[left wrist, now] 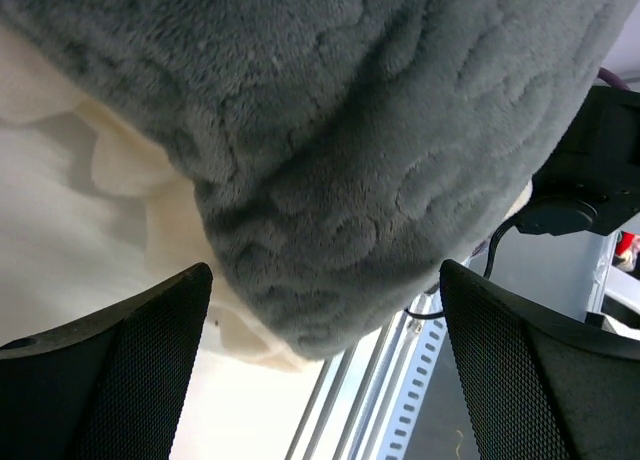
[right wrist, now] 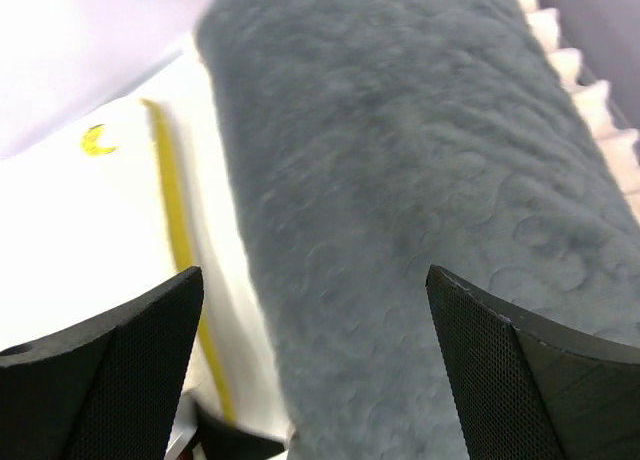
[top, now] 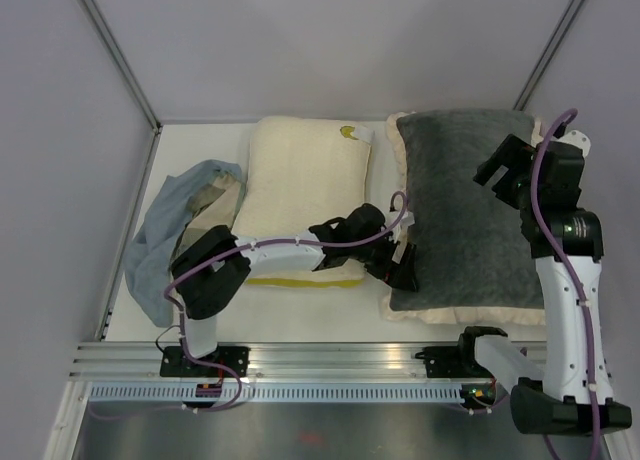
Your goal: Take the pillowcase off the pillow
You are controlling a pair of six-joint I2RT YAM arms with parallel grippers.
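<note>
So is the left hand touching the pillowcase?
Cannot tell. In the left wrist view the pillowcase corner sits between the left hand's open fingers, with neither contact nor gap plain.

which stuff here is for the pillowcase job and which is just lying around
For the job: pillowcase, with the pillow hidden inside it; left gripper and right gripper, both open.
Lying about: cream-yellow pillow; blue-grey cloth.

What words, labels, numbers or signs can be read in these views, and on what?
No text can be read.
Small yellow mark on the flat cream-yellow textured pillow: a shape, no legible letters.
Small red object at the left wrist view's right edge: too blurred.
</note>
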